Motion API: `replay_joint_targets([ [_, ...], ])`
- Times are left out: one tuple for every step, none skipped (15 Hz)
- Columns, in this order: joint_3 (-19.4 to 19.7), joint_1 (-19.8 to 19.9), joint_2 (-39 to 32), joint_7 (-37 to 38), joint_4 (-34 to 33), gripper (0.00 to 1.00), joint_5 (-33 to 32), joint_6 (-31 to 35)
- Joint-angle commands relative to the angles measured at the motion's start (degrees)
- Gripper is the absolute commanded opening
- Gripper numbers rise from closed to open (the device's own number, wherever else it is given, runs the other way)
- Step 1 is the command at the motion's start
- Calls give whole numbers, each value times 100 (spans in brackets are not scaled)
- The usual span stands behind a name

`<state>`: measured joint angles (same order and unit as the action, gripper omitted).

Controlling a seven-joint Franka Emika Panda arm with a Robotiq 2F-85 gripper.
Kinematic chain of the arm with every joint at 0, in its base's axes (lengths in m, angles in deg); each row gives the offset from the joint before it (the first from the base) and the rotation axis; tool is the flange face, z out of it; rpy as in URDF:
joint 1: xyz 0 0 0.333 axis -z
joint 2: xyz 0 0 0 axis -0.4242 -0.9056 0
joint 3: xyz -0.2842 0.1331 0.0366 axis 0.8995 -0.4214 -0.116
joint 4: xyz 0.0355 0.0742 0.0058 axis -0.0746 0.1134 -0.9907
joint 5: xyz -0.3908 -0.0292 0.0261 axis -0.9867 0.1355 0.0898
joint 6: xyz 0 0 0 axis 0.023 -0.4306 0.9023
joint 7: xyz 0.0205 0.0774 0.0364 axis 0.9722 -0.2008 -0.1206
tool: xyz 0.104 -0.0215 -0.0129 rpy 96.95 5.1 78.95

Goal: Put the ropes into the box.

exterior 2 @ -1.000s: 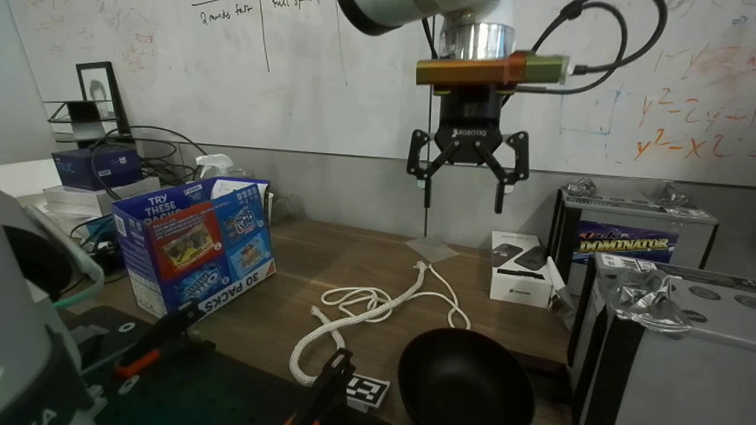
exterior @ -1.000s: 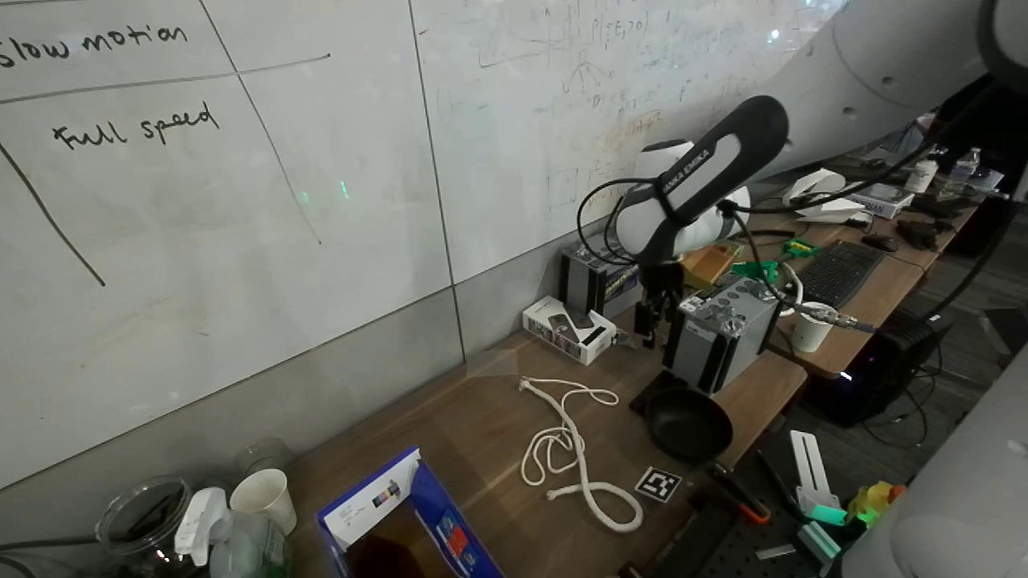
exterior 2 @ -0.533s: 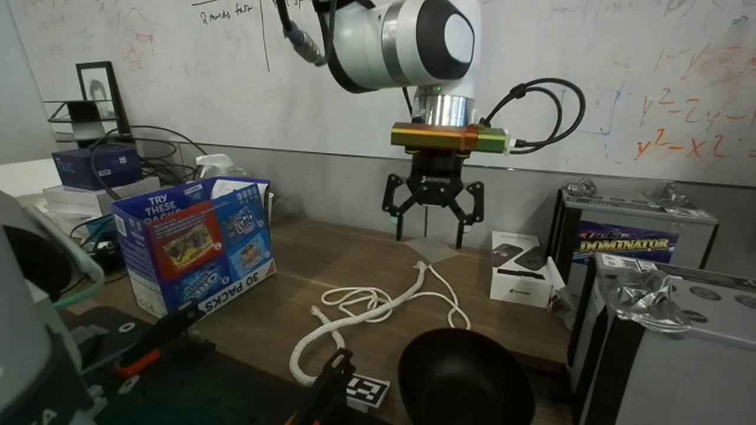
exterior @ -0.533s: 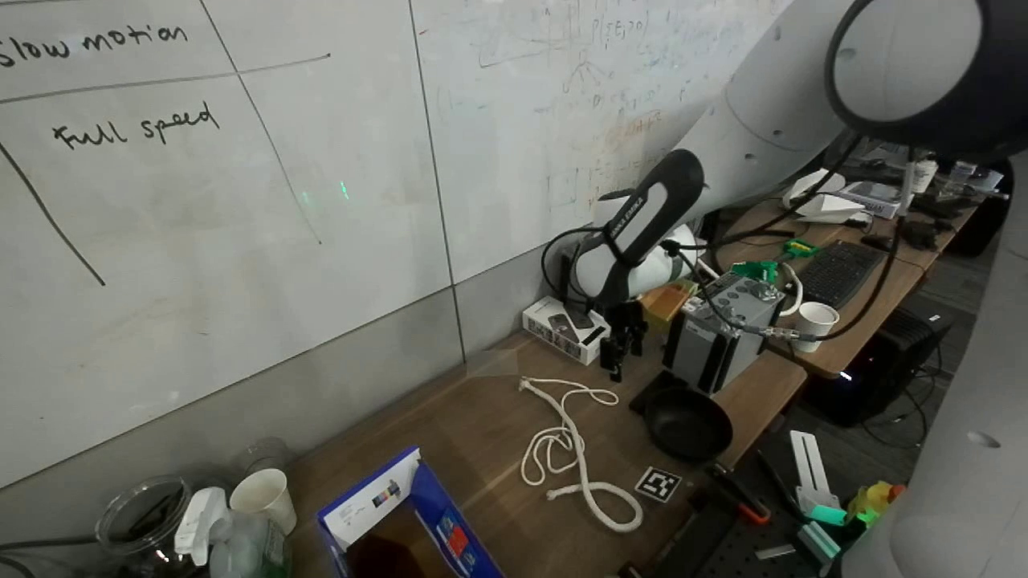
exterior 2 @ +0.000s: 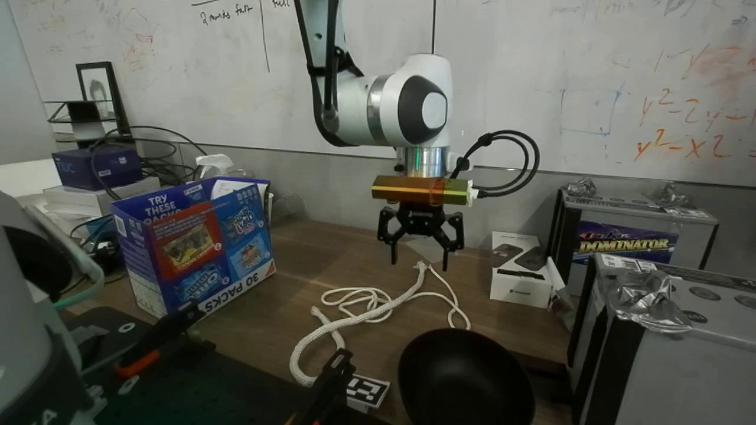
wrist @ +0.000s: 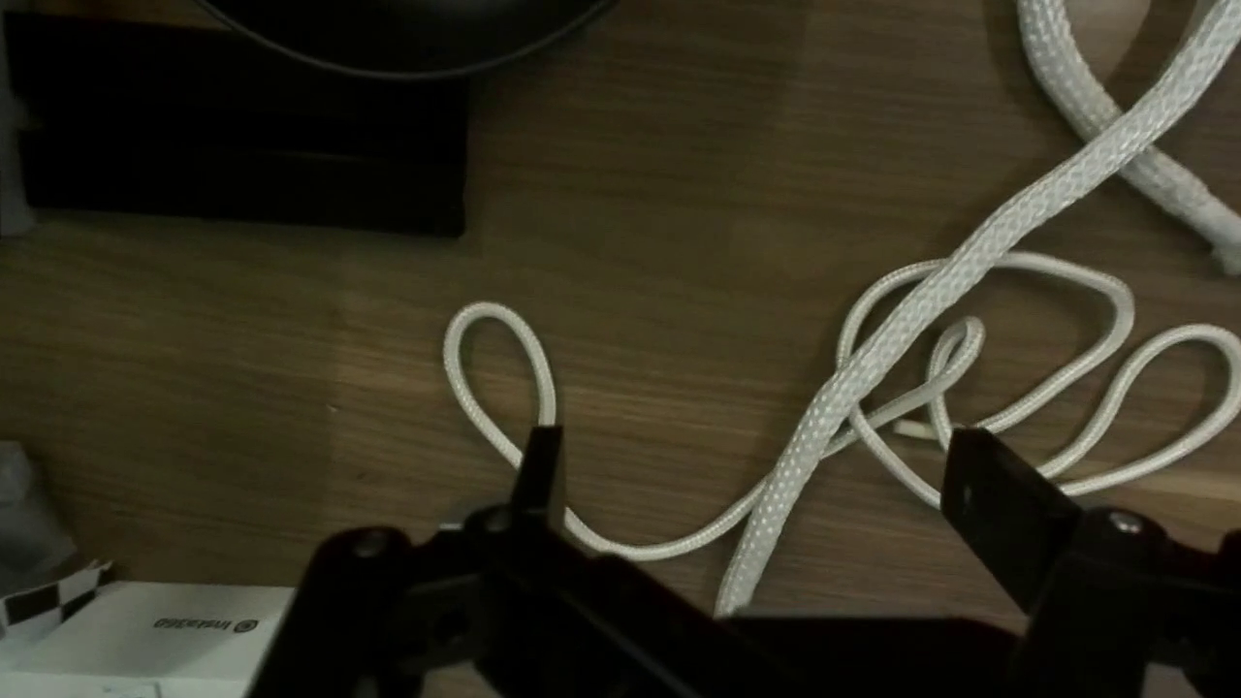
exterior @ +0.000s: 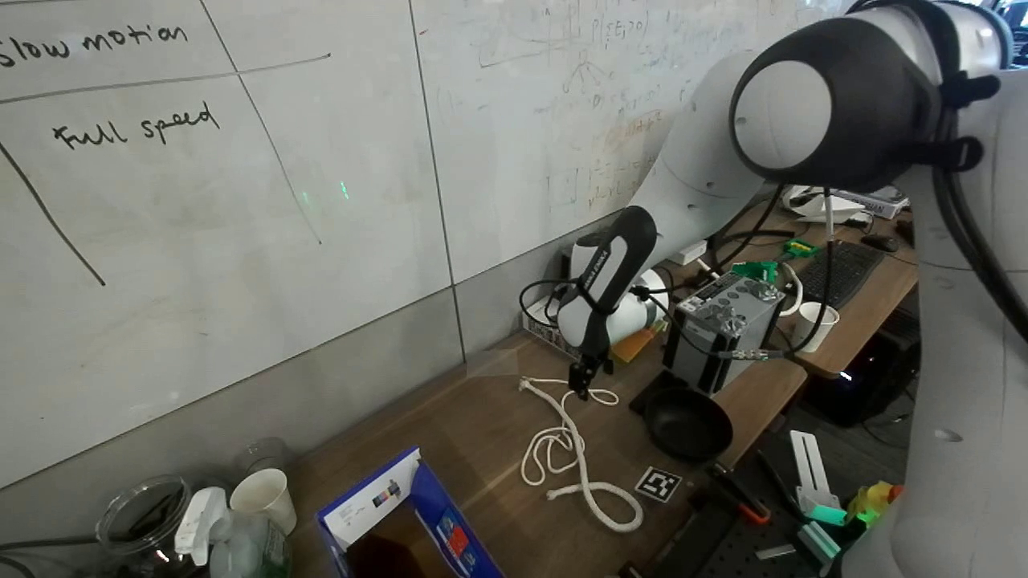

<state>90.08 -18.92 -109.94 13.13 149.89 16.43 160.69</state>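
my claw point(wrist: 756, 465) is spread wide and holds nothing, hanging above a thick rope point(wrist: 902, 328) and a thin rope point(wrist: 635, 554), both white. they lie loose on the surface point(exterior 2: 307, 254), apart from the box point(exterior 2: 195, 254) and near the black bowl point(exterior 2: 466, 378); whether they join at one end i can't tell. i judge both light, soft and hard to damage: the thick one slightly springy in its weave, the thin one limp and apt to slither out of a loose pinch. the nearly straight stretch of the thick rope, which shows within my gap in the wrist view, looks the best hold. where it crosses over the thin loops i might gather both, if i go low enough that the thin one doesn't slip under me. trailing tails could snag on the box's rim.
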Motion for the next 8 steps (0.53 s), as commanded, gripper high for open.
replay_joint_targets([
  [11, -147, -385, 699, -195, 100, -32, 312],
  [25, -214, -452, 893, -210, 100, -18, 296],
  [28, -265, -540, 1050, -231, 100, -8, 310],
  [51, -332, -642, 1219, -268, 100, -12, 356],
  [-1, -331, -711, 1323, -321, 100, 51, 339],
  [-38, -346, -809, 1440, -374, 100, 102, 341],
  [-74, -359, -868, 1545, -415, 100, 150, 344],
  [-125, -366, -954, 1643, -460, 100, 203, 366],
])
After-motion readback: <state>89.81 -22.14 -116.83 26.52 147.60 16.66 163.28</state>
